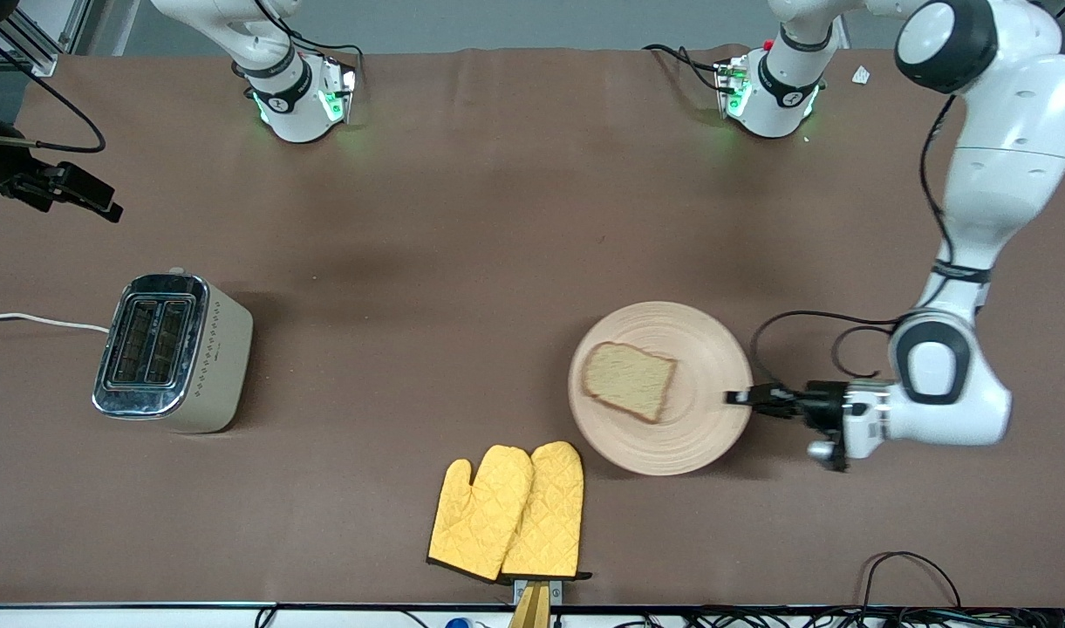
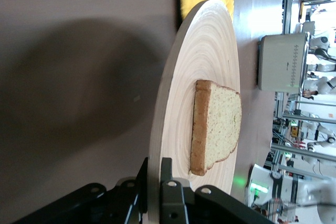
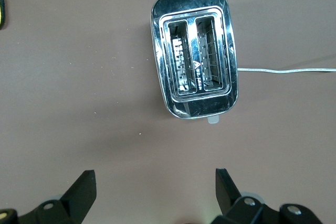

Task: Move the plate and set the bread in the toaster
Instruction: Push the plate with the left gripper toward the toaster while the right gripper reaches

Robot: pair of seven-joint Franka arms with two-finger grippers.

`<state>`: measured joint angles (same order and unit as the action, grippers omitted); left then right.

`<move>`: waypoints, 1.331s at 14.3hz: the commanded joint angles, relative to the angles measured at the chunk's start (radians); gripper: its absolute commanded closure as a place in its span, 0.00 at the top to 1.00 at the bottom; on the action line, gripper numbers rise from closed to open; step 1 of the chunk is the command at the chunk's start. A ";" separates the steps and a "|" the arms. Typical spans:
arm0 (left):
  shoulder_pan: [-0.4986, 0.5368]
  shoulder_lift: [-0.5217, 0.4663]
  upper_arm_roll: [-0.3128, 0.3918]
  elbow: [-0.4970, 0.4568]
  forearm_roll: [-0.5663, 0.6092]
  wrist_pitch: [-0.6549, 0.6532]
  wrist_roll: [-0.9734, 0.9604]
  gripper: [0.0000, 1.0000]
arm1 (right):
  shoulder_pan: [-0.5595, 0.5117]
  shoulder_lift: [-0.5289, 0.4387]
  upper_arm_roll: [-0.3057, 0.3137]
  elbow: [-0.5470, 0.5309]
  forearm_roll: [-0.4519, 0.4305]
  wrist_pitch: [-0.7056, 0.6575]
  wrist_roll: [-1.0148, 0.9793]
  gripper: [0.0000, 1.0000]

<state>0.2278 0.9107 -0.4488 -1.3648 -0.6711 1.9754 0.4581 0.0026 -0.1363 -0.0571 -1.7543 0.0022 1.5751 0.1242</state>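
The wooden plate (image 1: 702, 432) is held up over the left arm's end of the table with the bread slice (image 1: 630, 380) flat on it. My left gripper (image 1: 738, 399) is shut on the plate's rim at the edge toward the left arm's end. In the left wrist view my left gripper (image 2: 155, 169) has one finger above and one below the plate (image 2: 194, 51), close to the bread (image 2: 220, 124). The toaster (image 1: 174, 349) stands toward the right arm's end, its slots empty. My right gripper (image 1: 96, 199) is open and empty. In the right wrist view my right gripper (image 3: 155, 182) hangs high over the table near the toaster (image 3: 195, 51).
Two yellow oven mitts (image 1: 510, 515) lie nearer the front camera than the plate, close to its rim and by the table's front edge. The toaster's white cord (image 1: 35, 321) runs off the right arm's end of the table.
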 commanded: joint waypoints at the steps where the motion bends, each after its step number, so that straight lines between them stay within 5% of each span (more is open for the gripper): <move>1: -0.121 -0.010 -0.033 -0.008 -0.112 0.138 -0.102 0.00 | -0.010 -0.020 0.003 -0.027 0.007 0.006 -0.005 1.00; 6: -0.465 0.082 -0.027 0.013 -0.323 0.437 -0.128 0.00 | 0.028 0.038 0.006 -0.034 0.025 0.016 0.006 1.00; 12: -0.587 0.195 -0.028 0.104 -0.380 0.519 -0.099 0.03 | 0.097 0.167 0.006 -0.082 0.055 0.173 0.015 1.00; 13: -0.587 0.195 -0.028 0.101 -0.378 0.519 -0.104 0.25 | 0.106 0.172 0.006 -0.140 0.055 0.247 0.041 1.00; 14: -0.585 0.191 -0.027 0.096 -0.381 0.519 -0.113 0.93 | 0.117 0.172 0.008 -0.202 0.056 0.328 0.098 1.00; 16: -0.576 0.182 -0.027 0.096 -0.395 0.516 -0.151 1.00 | 0.166 0.191 0.008 -0.310 0.058 0.484 0.219 1.00; 19: -0.541 0.143 0.008 0.108 -0.300 0.378 -0.304 1.00 | 0.247 0.279 0.008 -0.326 0.139 0.575 0.385 1.00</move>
<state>-0.3371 1.0897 -0.4678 -1.2624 -1.0220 2.4518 0.2359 0.1921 0.1145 -0.0444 -2.0609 0.0873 2.1005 0.4161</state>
